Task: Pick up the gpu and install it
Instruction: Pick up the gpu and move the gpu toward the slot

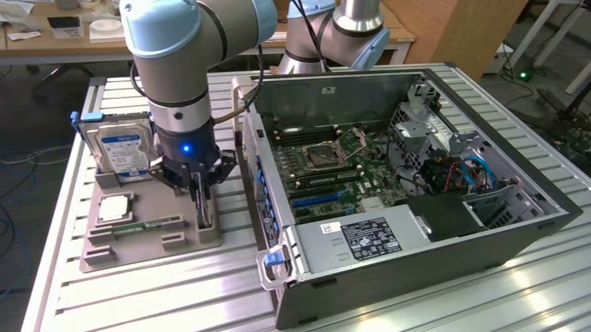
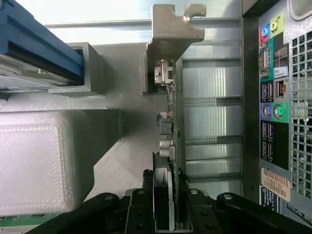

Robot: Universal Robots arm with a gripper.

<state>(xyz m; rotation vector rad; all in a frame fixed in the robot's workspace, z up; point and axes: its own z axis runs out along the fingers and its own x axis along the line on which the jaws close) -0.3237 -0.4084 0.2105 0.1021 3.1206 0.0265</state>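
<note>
Gripper (image 1: pixel 201 181) (image 2: pixel 166 195) straddles upright gpu (image 1: pixel 203 209) (image 2: pixel 169 124) in holder tray (image 1: pixel 138 243), 9 o'clock of computer case (image 1: pixel 416 266); clenched on it.

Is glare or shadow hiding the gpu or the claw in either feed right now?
Exterior view: glare streaks the table at the exterior view's right, well away from the gpu, which is evenly lit. Wrist view: the table washes out to white behind the gpu's bracket, but the bracket's outline reads clearly against it; the claw is dark and in shade.
</note>
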